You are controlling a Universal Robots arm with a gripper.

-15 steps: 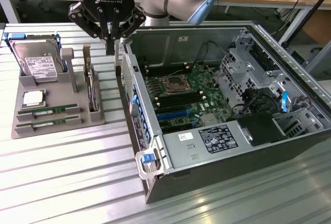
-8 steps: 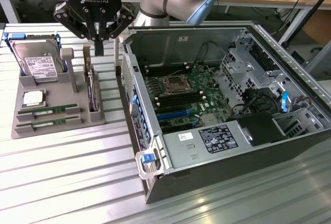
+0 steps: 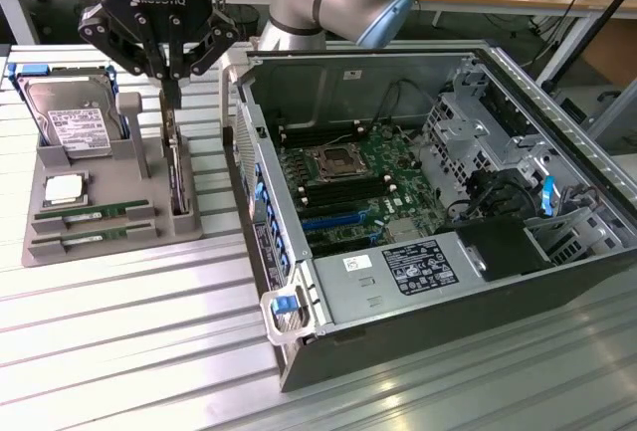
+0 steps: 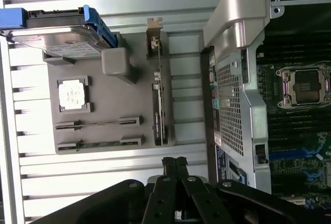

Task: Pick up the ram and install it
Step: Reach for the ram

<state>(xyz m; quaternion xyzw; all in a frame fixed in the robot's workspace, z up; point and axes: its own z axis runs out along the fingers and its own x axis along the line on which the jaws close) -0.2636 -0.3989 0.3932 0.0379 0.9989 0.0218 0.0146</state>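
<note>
Fingers (image 4: pixel 175 163), pressed together and empty, hang near two thin green ram sticks (image 3: pixel 85 216) in a grey tray (image 3: pixel 105 180).

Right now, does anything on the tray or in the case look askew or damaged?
Nothing stands out: both ram sticks lie straight in the gray tray's slots, the expansion card stands upright, and the open case looks intact.

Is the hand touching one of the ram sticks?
Apart. The exterior view shows the hand above the expansion card; both ram sticks lie elsewhere in the tray.
</note>
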